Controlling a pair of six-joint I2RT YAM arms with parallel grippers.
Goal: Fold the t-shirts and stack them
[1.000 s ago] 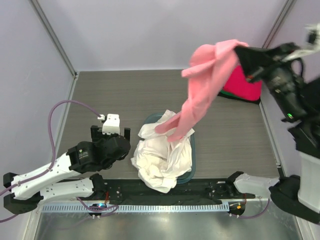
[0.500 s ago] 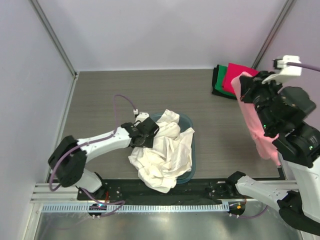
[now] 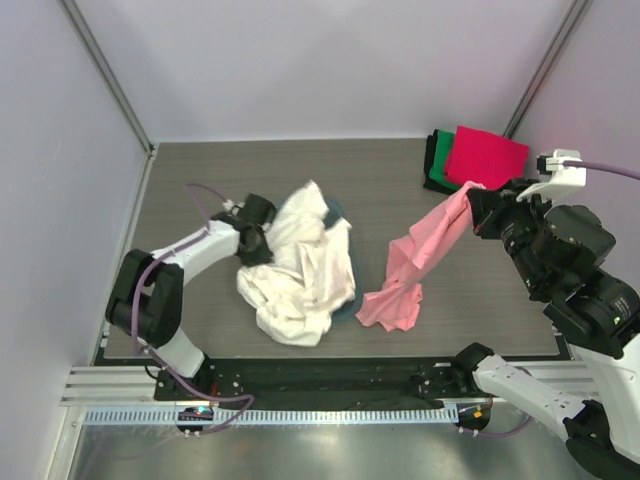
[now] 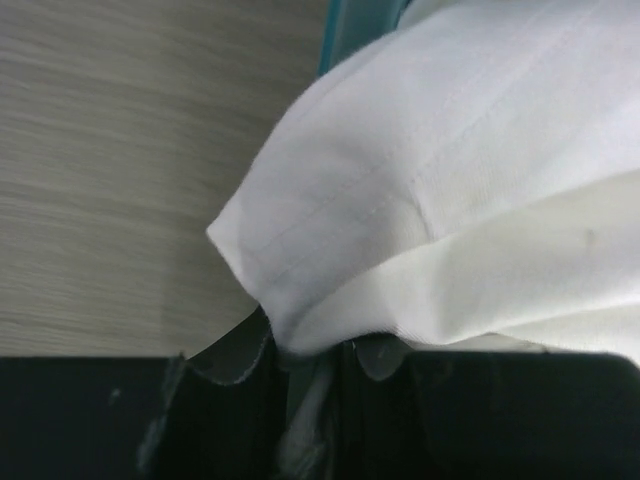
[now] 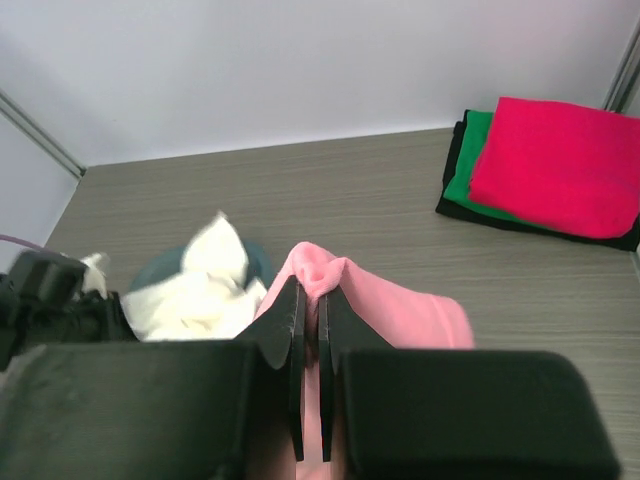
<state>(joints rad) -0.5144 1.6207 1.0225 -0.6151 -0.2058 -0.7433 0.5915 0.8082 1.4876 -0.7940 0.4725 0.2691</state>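
Note:
In the top view my right gripper (image 3: 472, 193) is shut on a bunch of the salmon pink t-shirt (image 3: 415, 255). The shirt hangs slanting from it, its lower end crumpled on the table. The right wrist view shows the pink fold (image 5: 335, 275) pinched at my right gripper (image 5: 310, 292). My left gripper (image 3: 260, 240) is at the left side of the cream white t-shirts (image 3: 300, 275). In the left wrist view it (image 4: 315, 352) is shut on a white fold (image 4: 440, 190), with a teal strip of the tub's rim (image 4: 355, 30) running between the fingers.
The teal-blue tub (image 3: 344, 302) lies mostly hidden under the white pile. A folded stack, magenta red (image 3: 486, 156) over green and black, sits at the back right corner, also in the right wrist view (image 5: 560, 165). Walls close the left, back and right sides.
The right gripper lowered the pink shirt from high up until its end lies right of the tub. The left gripper reached the tub's left side, shut, and dragged pile and tub leftward.

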